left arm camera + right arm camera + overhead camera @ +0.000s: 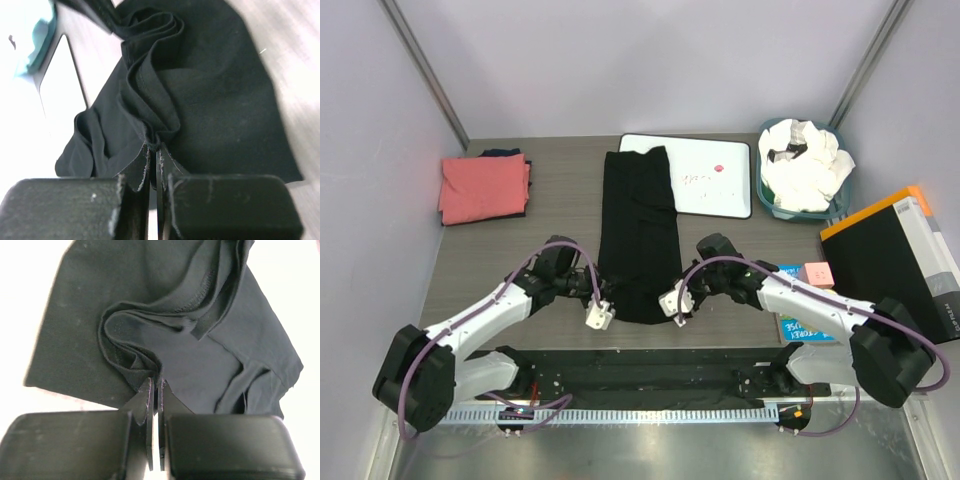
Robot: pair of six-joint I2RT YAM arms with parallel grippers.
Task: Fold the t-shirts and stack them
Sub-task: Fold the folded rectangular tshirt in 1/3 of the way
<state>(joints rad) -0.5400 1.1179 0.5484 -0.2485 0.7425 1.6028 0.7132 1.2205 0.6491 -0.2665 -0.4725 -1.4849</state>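
A black cotton t-shirt (638, 235) lies in the middle of the grey wood-grain table (560, 230). It is folded lengthwise into a long narrow strip that runs from near the arms towards the far side. Its far end overlaps the left edge of a flat white rectangular board with a black rim (715, 175).

The left pincer (600, 316) is at the strip's near left corner and the right pincer (677, 308) at its near right corner. Each is pressed together on a bunched fold of the black cloth (the wrist views show the fabric gathered right at the fingertips). Bare table lies along both long sides of the strip.

At the far left corner, well apart, a coral-pink folded t-shirt (483, 187) rests on a dark folded cloth (505, 153), close to the left wall. At the far right, white crumpled t-shirts (805, 165) fill a teal plastic basket (767, 200) just beside the board. A black cardboard box with an orange edge (890, 265) stands along the table's right edge, near the right arm.
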